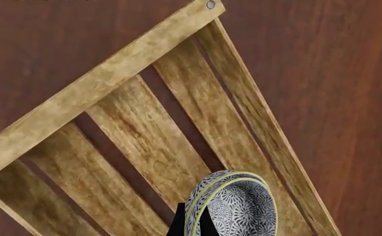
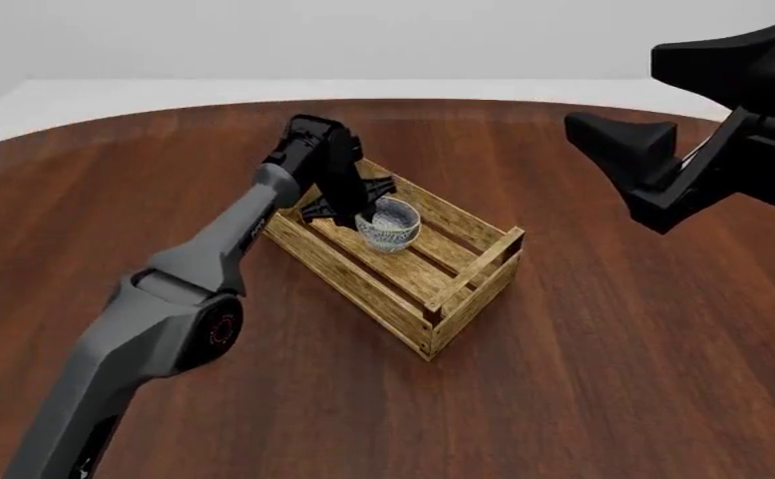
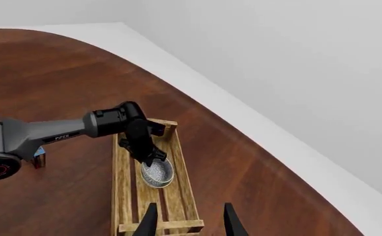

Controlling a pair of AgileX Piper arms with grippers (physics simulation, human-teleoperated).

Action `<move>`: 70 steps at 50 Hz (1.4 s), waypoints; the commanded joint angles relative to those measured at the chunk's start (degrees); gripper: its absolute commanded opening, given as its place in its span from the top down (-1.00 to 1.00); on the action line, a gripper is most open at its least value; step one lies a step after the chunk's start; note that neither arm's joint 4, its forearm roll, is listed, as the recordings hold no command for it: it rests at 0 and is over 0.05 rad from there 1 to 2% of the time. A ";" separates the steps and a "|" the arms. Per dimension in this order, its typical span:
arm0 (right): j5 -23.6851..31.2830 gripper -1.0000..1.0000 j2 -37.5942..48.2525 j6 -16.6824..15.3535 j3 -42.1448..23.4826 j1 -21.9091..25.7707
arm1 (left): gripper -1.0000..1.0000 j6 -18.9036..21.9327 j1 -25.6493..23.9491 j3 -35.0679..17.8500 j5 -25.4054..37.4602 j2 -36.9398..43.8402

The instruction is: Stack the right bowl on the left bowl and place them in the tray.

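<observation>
stack: done, we judged, two nested rims showed, right bowl (image 1: 240, 209) in left bowl (image 1: 192, 211) | place: left gripper (image 2: 360, 215) clamped on the stack's rim over the tray (image 2: 461, 289), not yet released | right gripper (image 3: 189, 221) raised well apart, jaws apart, empty
</observation>
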 commanded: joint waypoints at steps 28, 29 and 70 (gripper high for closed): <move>0.10 -1.00 -0.23 -0.11 -0.04 0.08 | -1.00 2.03 0.25 3.83 -0.02 1.13; 0.09 -1.00 -0.22 -0.12 -0.03 0.06 | -1.00 2.11 0.23 3.89 -0.02 1.07; 0.04 -1.00 0.13 -0.32 -0.17 0.41 | -1.00 0.58 -1.21 5.62 -0.07 -6.86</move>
